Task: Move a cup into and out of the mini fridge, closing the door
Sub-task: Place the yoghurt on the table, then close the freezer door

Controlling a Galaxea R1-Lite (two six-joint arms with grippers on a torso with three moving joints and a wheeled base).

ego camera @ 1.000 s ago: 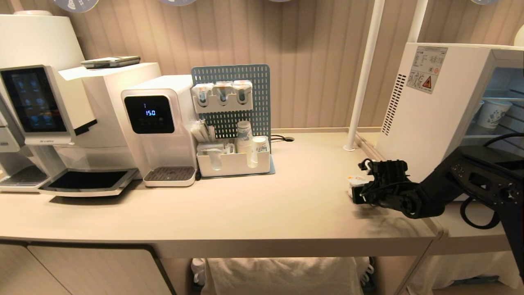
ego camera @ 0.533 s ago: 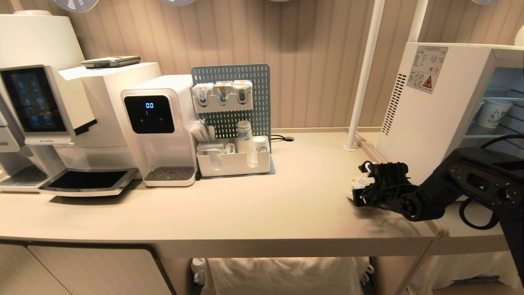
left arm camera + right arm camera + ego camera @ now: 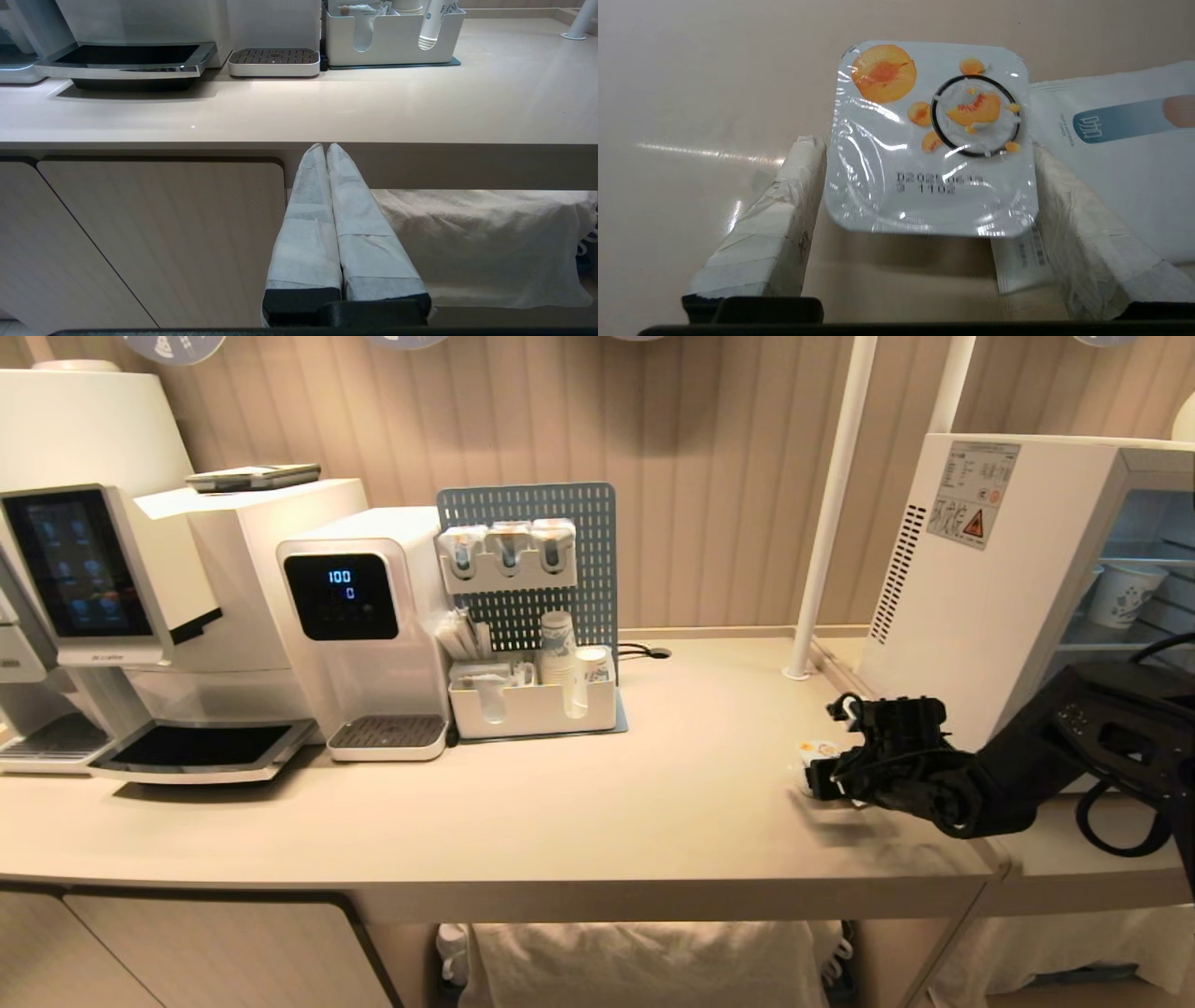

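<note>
Cup [image 3: 931, 140] sits upright between my right claw's [image 3: 924, 219] taped fingers [image 3: 784, 205], which stand spread on either side of its tub — released, not gripping. It rests on the worktop [image 3: 607, 803] near the right front corner, just ahead of my wrist; my left claw [image 3: 327, 149] hangs clenched below the front edge, far off. The wrist view shows the peach-printed foil lid and a paper sheet [image 3: 1120, 154] beside it; beyond, the head view shows the mini fridge [image 3: 990, 588] interior exposed — door out of sight.
</note>
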